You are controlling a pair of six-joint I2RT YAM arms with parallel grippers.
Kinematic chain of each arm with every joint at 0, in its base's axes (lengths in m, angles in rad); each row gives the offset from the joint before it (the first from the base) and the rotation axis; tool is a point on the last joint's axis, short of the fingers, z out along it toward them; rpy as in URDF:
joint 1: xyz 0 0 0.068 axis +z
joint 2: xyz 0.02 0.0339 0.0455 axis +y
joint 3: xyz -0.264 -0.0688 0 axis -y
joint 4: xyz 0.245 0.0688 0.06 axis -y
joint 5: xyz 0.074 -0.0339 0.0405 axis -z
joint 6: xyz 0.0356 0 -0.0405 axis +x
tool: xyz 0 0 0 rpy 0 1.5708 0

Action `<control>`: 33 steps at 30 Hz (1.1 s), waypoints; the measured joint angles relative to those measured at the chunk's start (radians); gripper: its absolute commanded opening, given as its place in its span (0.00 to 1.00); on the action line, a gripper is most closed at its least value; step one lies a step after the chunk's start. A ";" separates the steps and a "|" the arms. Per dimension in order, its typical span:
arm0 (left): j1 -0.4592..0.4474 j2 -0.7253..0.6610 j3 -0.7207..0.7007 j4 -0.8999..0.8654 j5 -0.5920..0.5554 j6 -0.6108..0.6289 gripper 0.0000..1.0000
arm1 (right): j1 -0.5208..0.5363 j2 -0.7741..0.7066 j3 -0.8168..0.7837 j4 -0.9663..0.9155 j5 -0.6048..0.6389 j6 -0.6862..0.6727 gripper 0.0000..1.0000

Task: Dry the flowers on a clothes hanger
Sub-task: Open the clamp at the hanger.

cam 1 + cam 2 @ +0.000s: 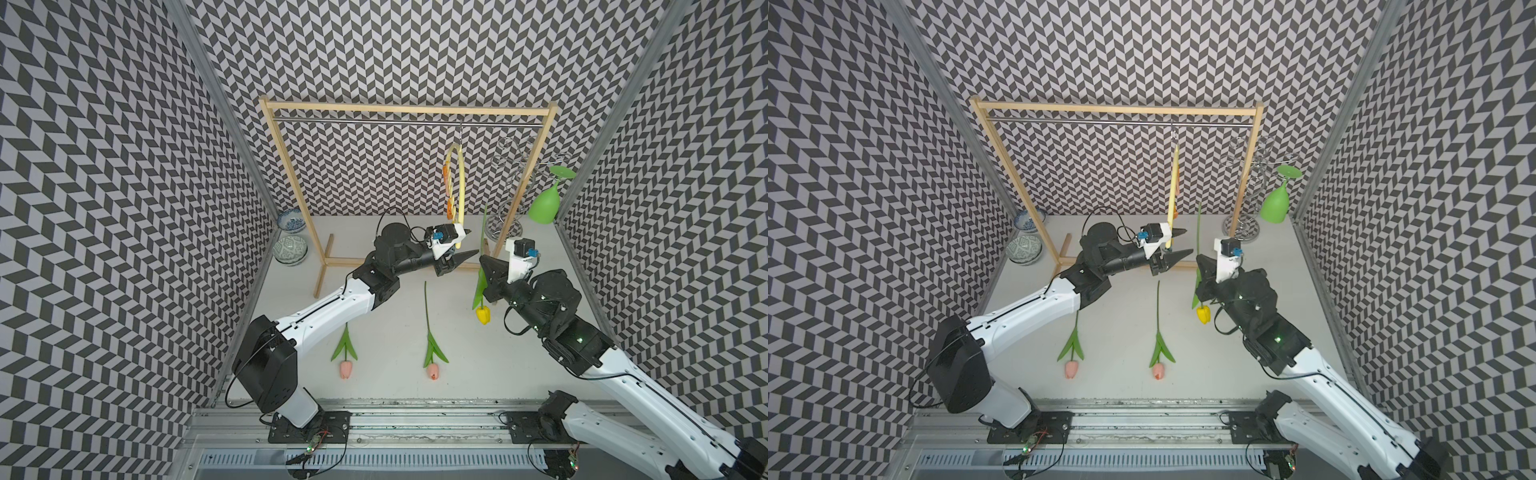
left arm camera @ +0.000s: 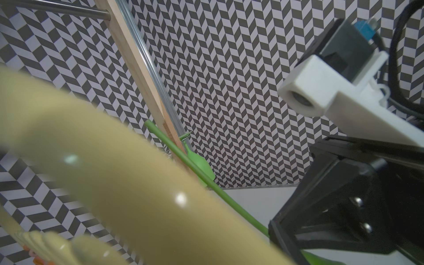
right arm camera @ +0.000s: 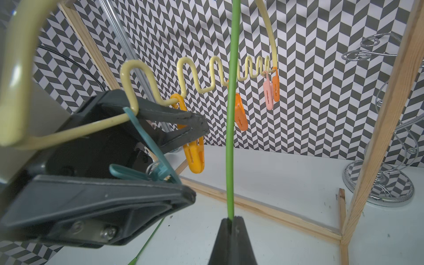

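Note:
The pale yellow clothes hanger [image 1: 460,183] hangs by its hook from the rack's metal rod, edge-on in both top views. My left gripper [image 1: 473,241] is at its lower end. In the right wrist view its fingers [image 3: 174,119] press a teal clothespin [image 3: 149,149] on the wavy bar [image 3: 206,75]. The left wrist view is filled by the blurred hanger [image 2: 114,183]. My right gripper [image 3: 231,219] is shut on the stem [image 3: 231,114] of the yellow tulip [image 1: 482,314], held upright with the head hanging down, just right of the hanger. Two pink tulips [image 1: 345,369] [image 1: 432,370] lie on the table.
A wooden-framed rack [image 1: 407,110] stands at the back. A silver spiral stand [image 1: 505,224] carries an upside-down green glass [image 1: 544,208] at the back right. Two patterned bowls [image 1: 291,249] sit at the back left. Orange, yellow and pink clothespins [image 3: 239,114] hang along the wavy bar.

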 measured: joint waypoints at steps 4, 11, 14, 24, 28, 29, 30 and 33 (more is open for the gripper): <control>0.000 -0.003 0.000 -0.014 -0.001 0.011 0.58 | 0.000 0.000 0.000 0.000 0.000 0.000 0.00; 0.000 -0.035 -0.007 -0.062 -0.012 0.018 0.61 | 0.000 0.000 0.000 -0.002 -0.001 0.000 0.00; 0.000 -0.063 -0.026 -0.085 -0.035 0.034 0.63 | 0.000 0.003 0.000 -0.003 -0.003 0.000 0.00; -0.002 -0.107 -0.101 -0.091 -0.068 0.045 0.62 | 0.000 0.021 0.000 -0.007 -0.018 0.000 0.00; -0.002 -0.107 -0.104 -0.072 -0.069 0.040 0.61 | 0.000 0.021 0.000 -0.012 -0.021 0.000 0.00; -0.002 -0.107 -0.106 -0.065 -0.069 0.038 0.60 | 0.000 0.021 0.000 -0.012 -0.023 0.000 0.00; -0.002 -0.107 -0.108 -0.060 -0.069 0.036 0.59 | 0.000 0.021 0.000 -0.012 -0.023 0.000 0.00; -0.002 -0.107 -0.109 -0.051 -0.069 0.033 0.55 | 0.000 0.021 0.000 -0.012 -0.026 0.000 0.00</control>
